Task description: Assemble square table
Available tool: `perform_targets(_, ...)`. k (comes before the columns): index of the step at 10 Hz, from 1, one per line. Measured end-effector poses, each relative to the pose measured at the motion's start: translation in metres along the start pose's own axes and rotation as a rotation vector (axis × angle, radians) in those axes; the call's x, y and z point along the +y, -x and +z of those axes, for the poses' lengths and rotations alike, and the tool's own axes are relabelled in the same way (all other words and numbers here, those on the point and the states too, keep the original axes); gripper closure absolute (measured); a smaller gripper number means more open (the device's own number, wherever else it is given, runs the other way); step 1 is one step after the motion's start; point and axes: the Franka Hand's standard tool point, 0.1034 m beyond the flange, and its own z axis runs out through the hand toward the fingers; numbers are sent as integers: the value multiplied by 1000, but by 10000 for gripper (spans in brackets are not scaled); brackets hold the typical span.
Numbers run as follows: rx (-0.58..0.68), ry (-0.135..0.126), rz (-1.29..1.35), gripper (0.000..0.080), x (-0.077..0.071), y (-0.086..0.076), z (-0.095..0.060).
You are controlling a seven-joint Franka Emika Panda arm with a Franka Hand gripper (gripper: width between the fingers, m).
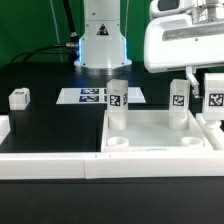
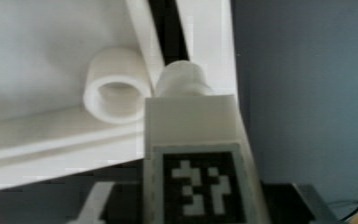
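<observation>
The square table top (image 1: 160, 128) lies white with a raised rim at the exterior view's lower right. Two tagged legs stand upright at its far corners, one on the left (image 1: 117, 96) and one on the right (image 1: 178, 97). My gripper (image 1: 208, 82) hangs at the exterior view's upper right, shut on a third tagged leg (image 1: 214, 101) above the slab's right edge. In the wrist view the held leg (image 2: 195, 140) sits between my gripper's (image 2: 201, 200) fingers. Its rounded tip is close beside a round corner socket (image 2: 112, 88). A fourth leg (image 1: 19, 98) lies loose at the left.
The marker board (image 1: 92, 96) lies flat in front of the robot base (image 1: 100, 40). A long white border rail (image 1: 60, 166) runs along the front, and another piece of rail (image 1: 3, 127) shows at the left edge. Black tabletop lies between the loose leg and the slab.
</observation>
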Motion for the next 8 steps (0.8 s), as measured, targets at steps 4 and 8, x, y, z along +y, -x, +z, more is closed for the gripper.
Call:
perform_targets(4, 1, 16, -9, 508, 14, -2, 8)
perform_targets(8, -13, 35, -19, 508, 20, 10, 22)
